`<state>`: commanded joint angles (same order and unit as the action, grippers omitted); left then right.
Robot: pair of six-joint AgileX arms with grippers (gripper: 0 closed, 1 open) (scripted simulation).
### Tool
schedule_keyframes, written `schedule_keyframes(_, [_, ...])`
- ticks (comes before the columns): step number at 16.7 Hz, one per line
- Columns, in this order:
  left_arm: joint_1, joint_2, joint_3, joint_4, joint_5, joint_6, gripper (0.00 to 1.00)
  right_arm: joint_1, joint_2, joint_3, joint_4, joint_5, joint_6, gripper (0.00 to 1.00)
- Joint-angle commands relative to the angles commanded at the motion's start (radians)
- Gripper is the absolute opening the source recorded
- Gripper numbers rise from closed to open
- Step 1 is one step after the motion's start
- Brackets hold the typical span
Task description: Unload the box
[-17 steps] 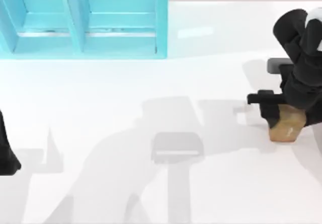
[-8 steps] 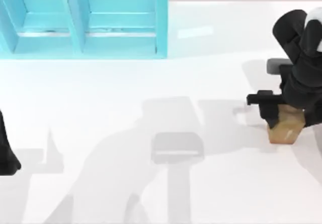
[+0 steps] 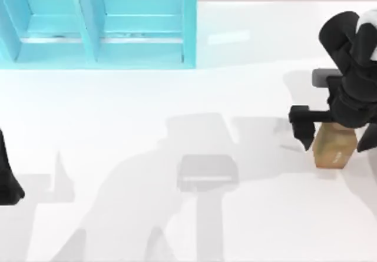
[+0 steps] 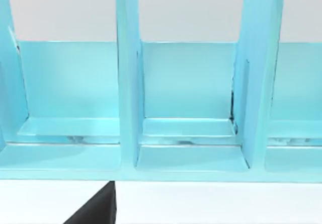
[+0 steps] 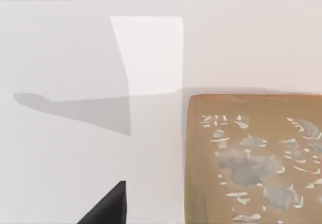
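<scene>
The box (image 3: 188,23) is a light blue case with upright dividers at the table's back left; its compartments (image 4: 188,133) look bare in the left wrist view. A tan block (image 3: 334,151) with a pale printed label (image 5: 251,158) rests on the white table at the right. My right gripper (image 3: 336,139) hangs over it, open, with one finger (image 3: 303,129) to the block's left and the other at its right, both apart from it. My left gripper (image 3: 8,179) is parked at the table's left edge, open, holding nothing.
A white table (image 3: 177,97) spreads between the box and the block, crossed by grey shadows. The right arm's black links (image 3: 350,56) rise behind the block at the right edge.
The right gripper's fingers have spread apart and let go of the tan block, which has settled flat on the table. The left arm has not moved.
</scene>
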<state>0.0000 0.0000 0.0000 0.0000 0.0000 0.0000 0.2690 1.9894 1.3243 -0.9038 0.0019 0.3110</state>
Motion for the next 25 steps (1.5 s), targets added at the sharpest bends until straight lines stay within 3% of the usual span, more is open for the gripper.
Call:
schedule_keyframes(6, [0.0,0.0,0.0,0.0,0.0,0.0,1.0,-0.002,-0.002,0.013,-0.015,0.0,0.001,1.0])
schedule_keyframes(16, [0.0,0.0,0.0,0.0,0.0,0.0,1.0,-0.003,-0.074,0.199,-0.277,0.0,-0.003,1.0])
schedule_keyframes(22, [0.0,0.0,0.0,0.0,0.0,0.0,1.0,-0.005,-0.079,0.213,-0.295,-0.001,-0.006,1.0])
schedule_keyframes(25, [0.0,0.0,0.0,0.0,0.0,0.0,1.0,-0.07,-0.059,0.262,-0.326,-0.001,-0.072,1.0])
